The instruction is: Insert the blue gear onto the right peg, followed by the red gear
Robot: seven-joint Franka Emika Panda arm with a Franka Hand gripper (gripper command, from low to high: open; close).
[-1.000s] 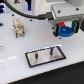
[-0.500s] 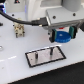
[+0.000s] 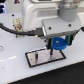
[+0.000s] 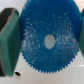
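Observation:
My gripper [image 3: 58, 46] is shut on the blue gear [image 3: 60, 43] and holds it flat just above the far right end of the grey black-rimmed plate [image 3: 41, 59]. In the wrist view the blue gear [image 4: 49, 41] fills the picture, with its pale centre hole between my two green pads [image 4: 7, 40]. The plate's pegs are small but can be made out in the exterior view. A small red shape [image 3: 79, 38], seemingly the red gear, shows at the exterior view's right edge, partly hidden by the arm.
The plate lies on a white table [image 3: 15, 70]. The arm's white body [image 3: 45, 15] and black cables [image 3: 12, 30] hang over the back of the table. A small pale object [image 3: 19, 23] stands at the back left.
My gripper has come down with the blue gear towards the plate's right end. The plate has not moved.

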